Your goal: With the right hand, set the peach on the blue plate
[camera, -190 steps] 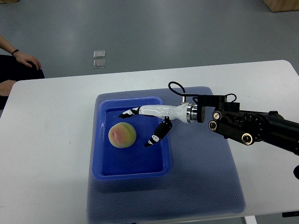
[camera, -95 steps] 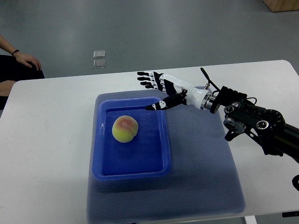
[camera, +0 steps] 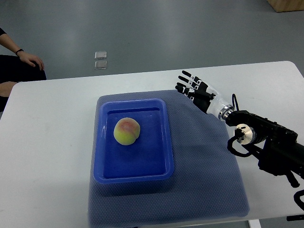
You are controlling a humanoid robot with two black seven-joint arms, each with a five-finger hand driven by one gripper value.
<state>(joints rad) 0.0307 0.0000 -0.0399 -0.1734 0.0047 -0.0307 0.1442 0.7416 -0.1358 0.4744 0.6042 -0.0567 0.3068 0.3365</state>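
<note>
Peach: lies alone in the blue plate, toward its far half, untouched. Right robot hand: released, fingers spread, empty; over the far right part of the mat, well apart from the plate and peach. Mat: blue-grey, under the plate, spread on the white bench. Person: a hand rests past the bench's far left corner. Two small clear squares lie on the floor beyond.
</note>
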